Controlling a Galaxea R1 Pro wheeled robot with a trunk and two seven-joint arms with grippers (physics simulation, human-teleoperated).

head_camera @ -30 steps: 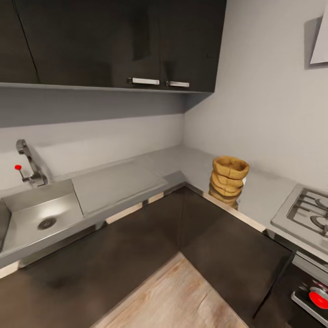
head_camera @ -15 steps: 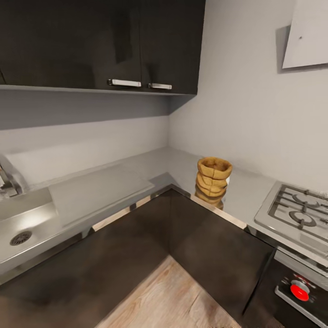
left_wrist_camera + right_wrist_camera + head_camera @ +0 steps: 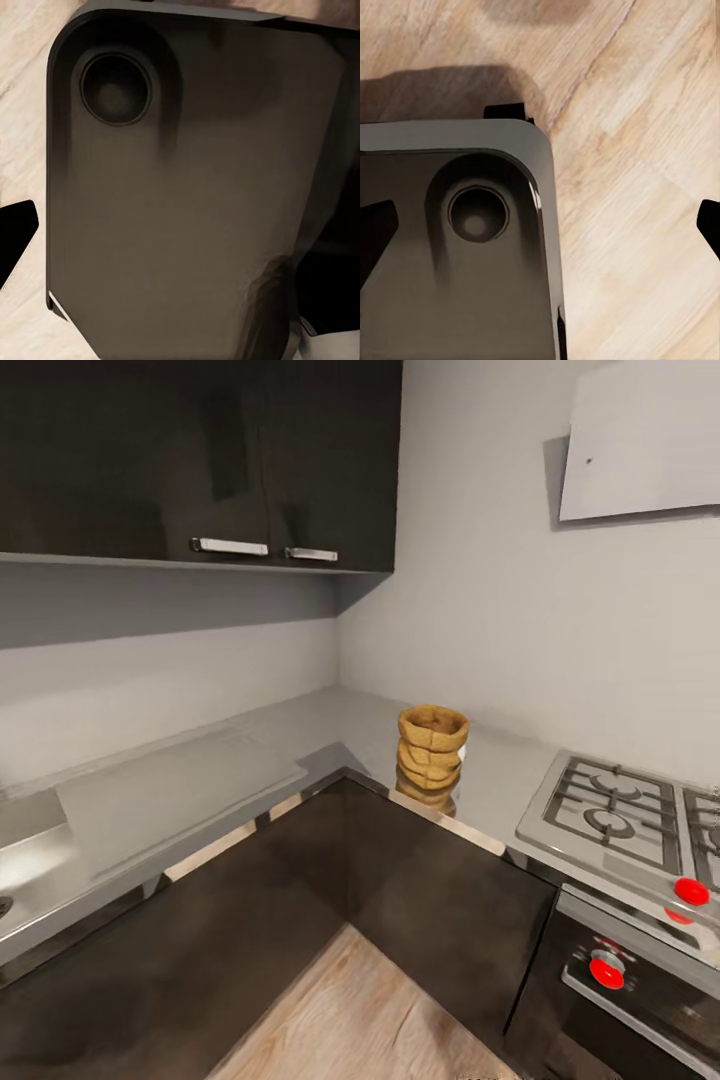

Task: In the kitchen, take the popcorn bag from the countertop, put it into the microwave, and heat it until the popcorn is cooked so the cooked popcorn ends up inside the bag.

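Note:
The popcorn bag (image 3: 432, 752), a tan crumpled sack with ringed folds and an open round mouth, stands upright on the grey countertop (image 3: 330, 722), near the front edge just right of the inner corner. The microwave is out of view. In the left wrist view, my left gripper (image 3: 176, 247) hangs over the robot's dark grey base panel (image 3: 187, 210), one black fingertip (image 3: 16, 234) at the frame's edge. My right gripper (image 3: 541, 229) is spread wide over the base and floor, its fingertips (image 3: 375, 234) far apart. Both are empty and far from the bag.
A steel gas hob (image 3: 620, 810) is set into the counter right of the bag, above an oven front with red knobs (image 3: 606, 972). A sink (image 3: 12, 870) and drainboard (image 3: 170, 790) lie left. Dark wall cabinets (image 3: 200, 460) and a hood (image 3: 640, 450) hang overhead. Wood floor (image 3: 370, 1010) fills the corner.
The head camera has swung right, so the whole scene shifted left: the tap left the view and more of the hob came in. The bag has not moved on the counter.

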